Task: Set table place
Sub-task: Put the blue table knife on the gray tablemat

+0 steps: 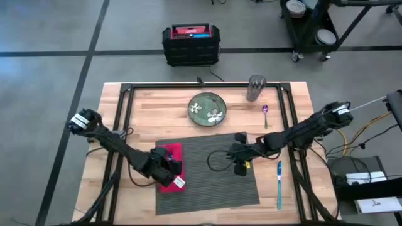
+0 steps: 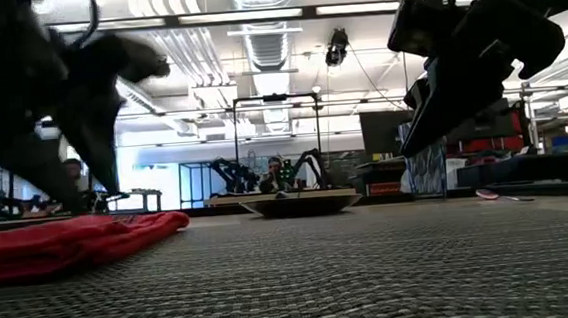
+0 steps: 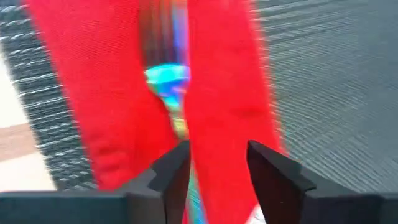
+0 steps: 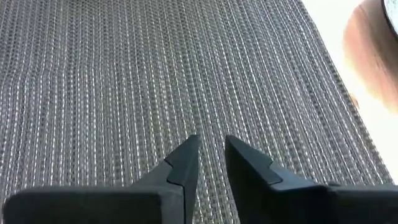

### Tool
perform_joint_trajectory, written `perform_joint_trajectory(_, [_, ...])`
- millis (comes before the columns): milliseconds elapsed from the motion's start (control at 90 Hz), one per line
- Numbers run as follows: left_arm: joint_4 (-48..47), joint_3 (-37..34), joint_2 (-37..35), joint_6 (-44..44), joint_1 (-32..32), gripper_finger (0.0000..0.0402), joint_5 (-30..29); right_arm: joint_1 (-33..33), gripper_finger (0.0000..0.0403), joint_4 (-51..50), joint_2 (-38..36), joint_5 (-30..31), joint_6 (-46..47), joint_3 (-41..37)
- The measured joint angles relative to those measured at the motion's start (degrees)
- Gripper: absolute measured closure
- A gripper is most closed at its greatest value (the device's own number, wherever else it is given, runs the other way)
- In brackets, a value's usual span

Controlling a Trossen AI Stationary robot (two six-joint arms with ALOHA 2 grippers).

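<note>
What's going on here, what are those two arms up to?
They are setting a table for a meal. The left gripper is down at a red napkin on the left edge of a grey placemat; something iridescent lies in the napkin's fold. The right gripper hovers empty over the mat, fingers slightly apart. The plate, cup and two utensils lie off the mat.

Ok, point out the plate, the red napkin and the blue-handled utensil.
plate (image 1: 207,108), high view, its green centre.
red napkin (image 1: 171,155), high view, upper fold.
blue-handled utensil (image 1: 279,188), high view, mid handle.
</note>
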Motion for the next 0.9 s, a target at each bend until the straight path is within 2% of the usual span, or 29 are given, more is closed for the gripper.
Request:
perform_joint_trajectory(133, [-4.8, 2.4, 0.0, 7.8, 0.1, 0.0248, 2.4, 0.0, 0.0322, 0.0, 0.0, -0.1, -0.1, 0.0])
perform_joint_trajectory(256, [-4.9, 4.6, 0.0, 22.6, 0.8, 0.0261, 1.5, 0.0, 0.0315, -0.5, -0.1, -0.6, -2.5, 0.0])
perform_joint_trajectory(367, [-4.2, 6.9, 0.4, 32.6, 0.9, 0.0277, -0.2, 0.0, 0.0311, -4.5, -1.7, -2.0, -2.6, 0.6])
perform_joint_trajectory(478, [-4.6, 6.8, 1.4, 40.3, 0.8, 0.0293, 3.0, 0.0, 0.0309, -6.5, -3.0, -2.1, -2.6, 1.7])
perform_joint_trajectory(556, [-4.6, 6.3, 2.3, 48.8, 0.8, 0.0302, 5.4, 0.0, 0.0309, -5.8, -3.0, -2.1, -4.2, 1.9])
perform_joint_trajectory(689, [-4.6, 6.6, 2.9, 64.6, 2.2, 0.0317, 3.9, -0.3, 0.0316, -8.2, -3.4, -2.1, -8.1, 2.0])
perform_joint_trajectory(822, [-1.8, 9.0, 2.4, 76.5, 6.2, 0.0325, -0.5, -1.0, 0.0332, -16.4, -4.3, -2.0, -1.1, 4.1])
perform_joint_trajectory(900, [1.1, 10.2, 2.1, 81.3, 8.9, 0.0325, -1.2, -1.0, 0.0342, -23.8, -4.3, -2.3, 3.6, 5.7])
